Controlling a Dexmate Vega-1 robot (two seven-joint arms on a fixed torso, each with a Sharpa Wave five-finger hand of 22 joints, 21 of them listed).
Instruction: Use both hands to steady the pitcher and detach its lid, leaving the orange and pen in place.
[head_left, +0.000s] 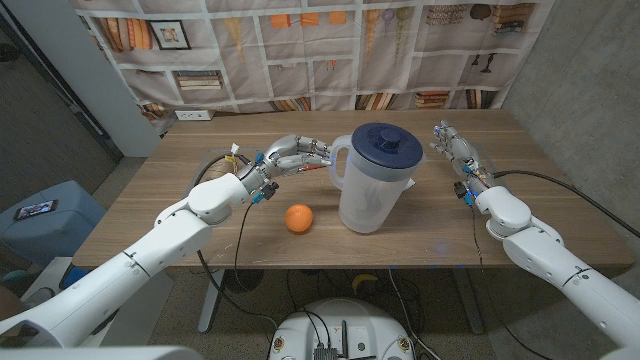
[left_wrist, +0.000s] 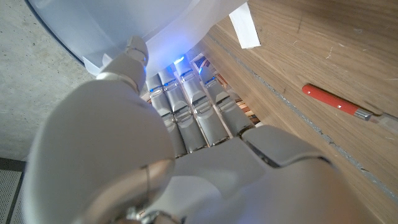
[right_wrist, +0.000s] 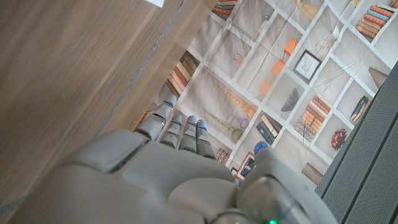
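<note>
Nearest the camera, the wooden table (head_left: 180, 215) is seen carrying the lidded pitcher (head_left: 371, 190), whose handle is reached by the left hand (head_left: 295, 155), fingers extended; the right hand (head_left: 452, 145) is held open apart; the orange (head_left: 298, 218) lies beside the pitcher.

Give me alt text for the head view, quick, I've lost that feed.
A clear pitcher with its dark blue lid still on stands mid-table; the left hand reaches to its handle, and the right hand hovers open and apart on the other side. An orange lies on the wooden table in front of the left hand.
</note>
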